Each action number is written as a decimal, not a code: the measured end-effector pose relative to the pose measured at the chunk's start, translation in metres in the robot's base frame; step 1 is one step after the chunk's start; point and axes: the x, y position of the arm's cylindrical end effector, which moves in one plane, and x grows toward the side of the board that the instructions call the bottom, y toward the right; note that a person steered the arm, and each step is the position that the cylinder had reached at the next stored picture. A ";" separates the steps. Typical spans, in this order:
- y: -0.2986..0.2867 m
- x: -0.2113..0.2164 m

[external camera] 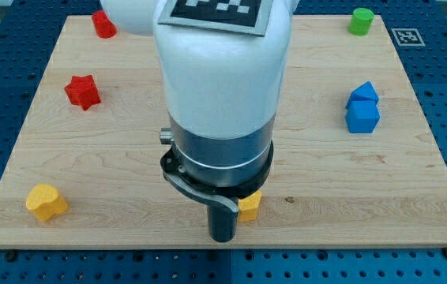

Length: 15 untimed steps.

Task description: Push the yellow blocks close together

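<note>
Blue pegboard framed the wooden desk (129, 158). No pincer existed to be open or closed; my tip (222, 237) stood in front and to the left of a yellow block (249, 206), mostly hidden behind the arm. Another yellow block (46, 201) lay well apart, leftward, so the task looked barely begun.

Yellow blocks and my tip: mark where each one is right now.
Yellow block at the view's left (46, 201): camera view, middle of its top face.
Yellow block beside the rod (249, 206): camera view, visible corner; the rest is hidden behind the arm.
My tip (222, 237): camera view, rod's very end, just left of that block.
</note>
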 end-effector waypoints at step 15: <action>-0.216 -0.034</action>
